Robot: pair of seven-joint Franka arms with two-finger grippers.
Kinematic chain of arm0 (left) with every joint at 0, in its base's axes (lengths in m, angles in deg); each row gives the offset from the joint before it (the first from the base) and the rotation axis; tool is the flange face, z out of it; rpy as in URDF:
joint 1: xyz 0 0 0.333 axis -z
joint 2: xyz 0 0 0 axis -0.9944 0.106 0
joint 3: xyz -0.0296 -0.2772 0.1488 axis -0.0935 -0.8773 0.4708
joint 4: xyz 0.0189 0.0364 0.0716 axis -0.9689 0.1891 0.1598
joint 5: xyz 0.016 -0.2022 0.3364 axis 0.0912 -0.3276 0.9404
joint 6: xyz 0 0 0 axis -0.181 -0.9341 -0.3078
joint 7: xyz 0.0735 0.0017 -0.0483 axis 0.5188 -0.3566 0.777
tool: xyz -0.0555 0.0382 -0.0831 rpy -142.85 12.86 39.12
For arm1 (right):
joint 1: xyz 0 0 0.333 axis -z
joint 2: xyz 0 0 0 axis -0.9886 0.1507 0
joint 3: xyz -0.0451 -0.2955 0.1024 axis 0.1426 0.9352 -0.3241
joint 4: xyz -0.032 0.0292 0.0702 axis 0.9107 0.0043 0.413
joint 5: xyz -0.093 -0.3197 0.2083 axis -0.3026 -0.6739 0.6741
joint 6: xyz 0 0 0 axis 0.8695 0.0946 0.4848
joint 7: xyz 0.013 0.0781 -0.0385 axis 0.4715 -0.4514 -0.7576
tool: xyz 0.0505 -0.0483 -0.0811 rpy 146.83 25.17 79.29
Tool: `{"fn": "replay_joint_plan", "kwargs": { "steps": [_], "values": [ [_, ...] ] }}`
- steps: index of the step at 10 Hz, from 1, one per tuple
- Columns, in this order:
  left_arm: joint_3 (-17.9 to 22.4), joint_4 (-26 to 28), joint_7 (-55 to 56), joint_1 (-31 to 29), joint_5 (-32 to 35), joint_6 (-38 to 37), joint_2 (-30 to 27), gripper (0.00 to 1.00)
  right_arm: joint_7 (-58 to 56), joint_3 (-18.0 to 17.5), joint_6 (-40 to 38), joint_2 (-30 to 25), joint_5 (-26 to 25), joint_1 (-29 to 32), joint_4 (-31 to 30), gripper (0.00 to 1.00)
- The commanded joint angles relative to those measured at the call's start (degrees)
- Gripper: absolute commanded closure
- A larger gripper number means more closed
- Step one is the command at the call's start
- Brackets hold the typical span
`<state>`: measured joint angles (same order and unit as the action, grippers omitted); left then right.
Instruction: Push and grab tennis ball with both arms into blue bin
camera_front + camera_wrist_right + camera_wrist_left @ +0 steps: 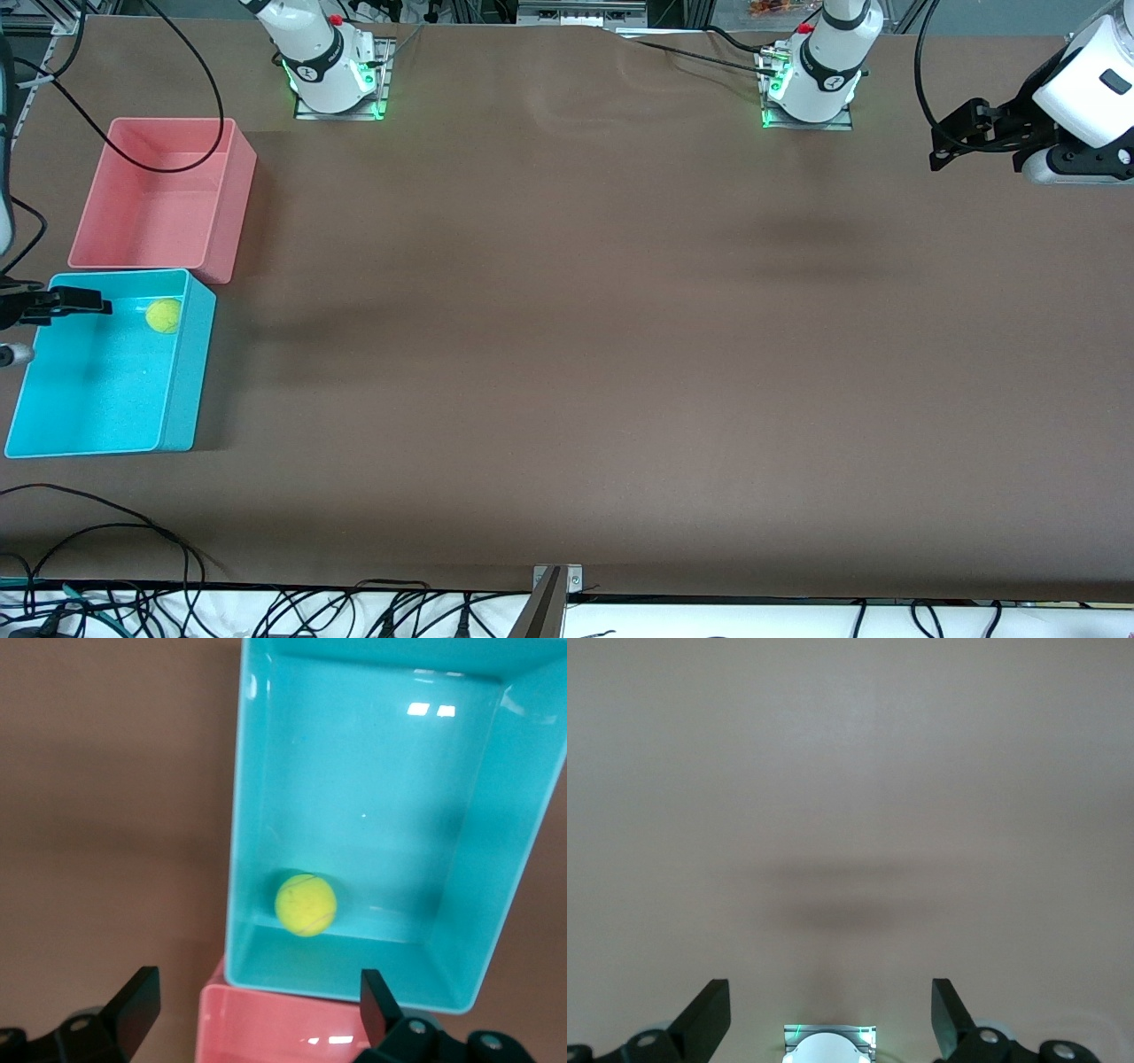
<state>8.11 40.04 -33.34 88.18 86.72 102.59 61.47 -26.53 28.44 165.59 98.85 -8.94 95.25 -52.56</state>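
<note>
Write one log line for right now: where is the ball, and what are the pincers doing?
ball: in blue bin, by its wall nearest pink bin | right pincer: open, over the bins | left pincer: open, over bare table

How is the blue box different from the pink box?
The blue bin is bright turquoise; the pink bin is salmon pink. The blue bin has the tennis ball in it; the pink bin holds no ball, and a black cable hangs in the air above it. The blue bin sits nearer the front camera than the pink bin. Both are open rectangular bins of similar size, side by side.

Brown table (567, 354) with blue bin (190, 372), pink bin (226, 213)
</note>
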Motion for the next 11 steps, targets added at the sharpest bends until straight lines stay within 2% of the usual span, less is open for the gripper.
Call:
{"fn": "replay_joint_plan", "kwargs": {
  "steps": [1, 2, 4, 7, 10, 11],
  "values": [
    [-0.04, -1.94, 0.80, -0.40, -0.93, -1.28, 0.62, 0.00, 10.63, 0.35, -10.48, -0.41, 0.24, -5.56, 9.22, 0.00],
    [-0.04, -1.94, 0.80, -0.31, -0.93, -1.28, 0.71, 0.00, 11.00, 0.26, -10.85, -2.34, 0.24, -6.36, 9.41, 0.00],
    [-0.04, -1.94, 0.80, -0.31, -0.93, -1.28, 0.71, 0.00, 11.00, 0.44, -10.86, -10.41, -0.19, -7.32, 8.02, 0.00],
    [-0.04, -1.94, 0.80, -0.40, -0.93, -1.28, 0.71, 0.00, 16.16, 0.26, -5.08, -23.94, -1.43, -10.57, -10.57, 0.00],
    [-0.04, -2.03, 0.80, -0.31, -0.93, -1.28, 0.71, 0.00, 18.38, 0.26, -2.96, -30.64, -1.08, -12.25, -21.14, 0.00],
    [-0.04, -1.95, 0.80, -0.31, -0.84, -1.28, 0.71, 0.00, 18.38, 0.26, -3.29, -31.27, -1.08, -12.51, -22.83, 0.00]
  ]
}}
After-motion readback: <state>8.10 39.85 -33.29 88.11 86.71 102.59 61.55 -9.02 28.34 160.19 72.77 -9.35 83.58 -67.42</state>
